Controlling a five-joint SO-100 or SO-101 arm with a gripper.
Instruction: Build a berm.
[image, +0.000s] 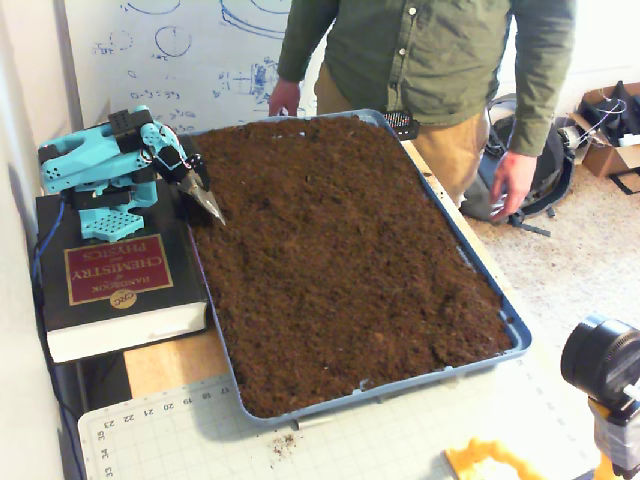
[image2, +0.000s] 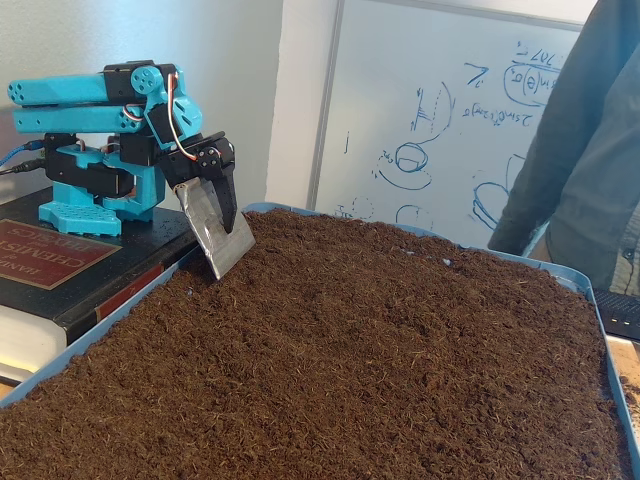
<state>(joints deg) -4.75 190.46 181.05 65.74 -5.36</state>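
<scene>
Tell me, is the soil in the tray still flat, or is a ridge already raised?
Flat. The soil fills the blue tray evenly in both fixed views; no ridge shows. The pincer rests at its edge.

Soft even indoor light, faint shadows, slightly grainy and soft focus, whiteboard (image: 180, 50) washed out, no strong glare

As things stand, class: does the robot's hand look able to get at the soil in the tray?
Probably yes, near its corner: the hand with its metal blade hangs at the soil by the tray edge, nothing between. The far end looks doubtful.
</scene>
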